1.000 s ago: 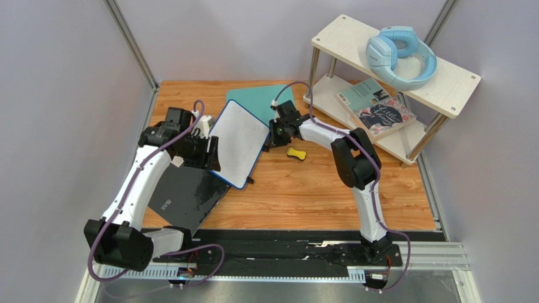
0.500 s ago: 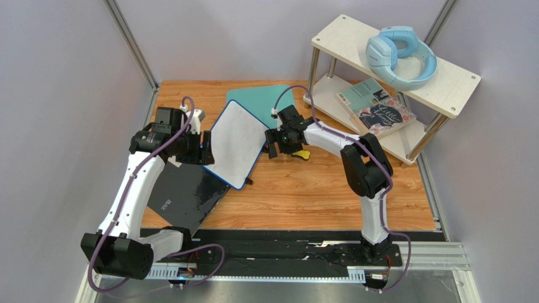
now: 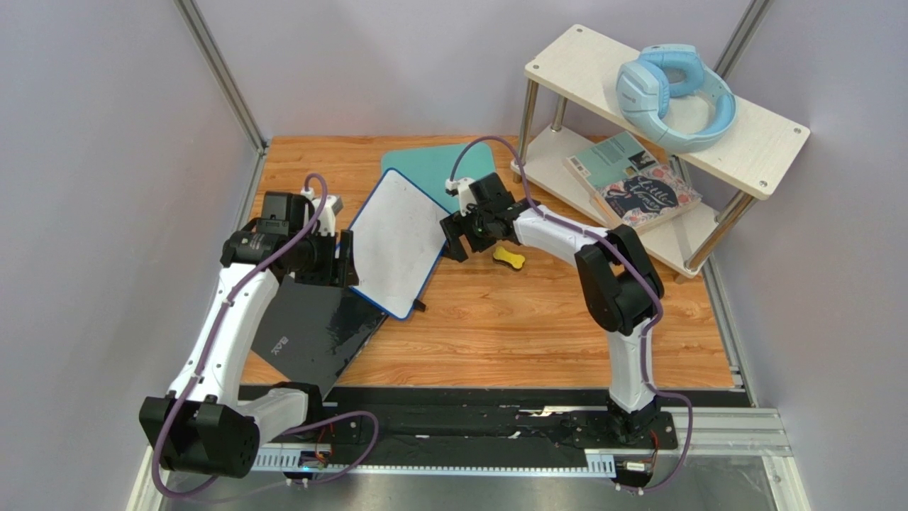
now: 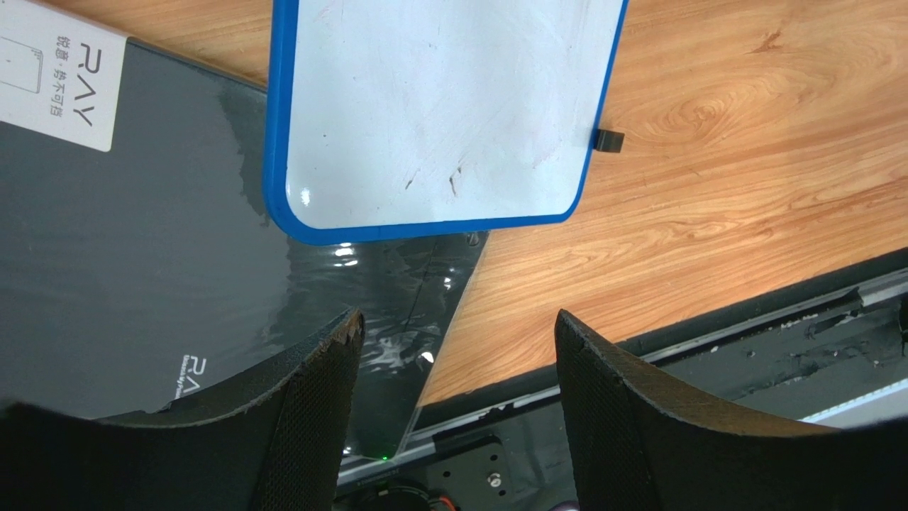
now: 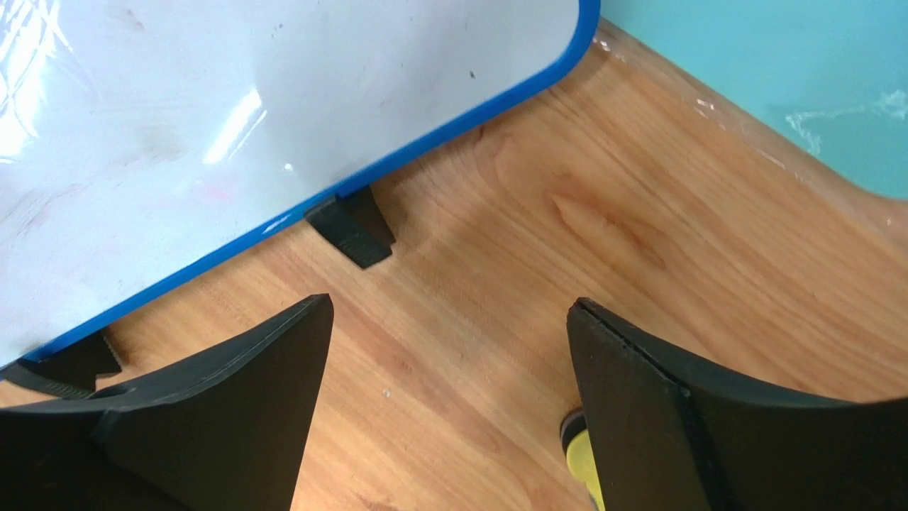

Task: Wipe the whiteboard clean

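Note:
The whiteboard, white with a thin blue frame, rests at a slant mid-table, its lower corner over the black slab. Only faint smudges and small dark specks show on the whiteboard in the left wrist view. Two black feet show under the whiteboard edge. My left gripper stands open at the board's left edge, its fingers empty. My right gripper is open at the board's right edge, over bare wood. A small yellow eraser lies on the table beside its right finger.
A glossy black slab lies at the left front. A teal mat lies behind the board. At the back right stands a two-level shelf with blue headphones on top and books below. Walls close in both sides.
My right gripper has gone from shut to open and shifted a little toward the board's upper right edge. My left gripper has drawn slightly left. The yellow eraser stays on the table.

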`<action>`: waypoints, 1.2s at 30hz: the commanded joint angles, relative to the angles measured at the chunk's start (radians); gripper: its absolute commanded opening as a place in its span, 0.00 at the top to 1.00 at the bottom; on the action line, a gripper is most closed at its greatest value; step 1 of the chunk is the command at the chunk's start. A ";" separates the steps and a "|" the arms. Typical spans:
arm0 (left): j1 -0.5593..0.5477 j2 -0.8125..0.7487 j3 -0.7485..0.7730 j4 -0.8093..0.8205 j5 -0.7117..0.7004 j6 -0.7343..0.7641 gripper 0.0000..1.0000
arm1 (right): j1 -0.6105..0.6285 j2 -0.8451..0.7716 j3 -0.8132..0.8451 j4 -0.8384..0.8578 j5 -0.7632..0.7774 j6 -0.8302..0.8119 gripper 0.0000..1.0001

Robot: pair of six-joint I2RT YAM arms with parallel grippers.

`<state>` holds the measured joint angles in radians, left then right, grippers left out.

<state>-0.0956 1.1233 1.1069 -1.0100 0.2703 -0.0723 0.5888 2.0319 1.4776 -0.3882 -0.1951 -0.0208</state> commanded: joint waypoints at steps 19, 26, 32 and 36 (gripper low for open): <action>0.011 -0.014 0.010 0.011 0.015 0.008 0.32 | 0.048 0.175 0.176 0.058 -0.030 -0.044 0.66; 0.011 -0.016 0.011 0.008 0.017 0.006 0.32 | 0.051 0.165 0.138 0.074 -0.023 -0.042 0.84; 0.011 -0.020 0.011 0.010 0.017 0.006 0.32 | 0.052 0.117 0.072 0.101 0.000 -0.039 0.90; 0.011 -0.022 0.010 0.008 0.017 0.005 0.32 | 0.052 0.057 -0.040 0.150 0.080 -0.022 0.92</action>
<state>-0.0898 1.1233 1.1069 -1.0092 0.2787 -0.0696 0.6456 2.1521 1.5326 -0.2813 -0.2241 -0.0677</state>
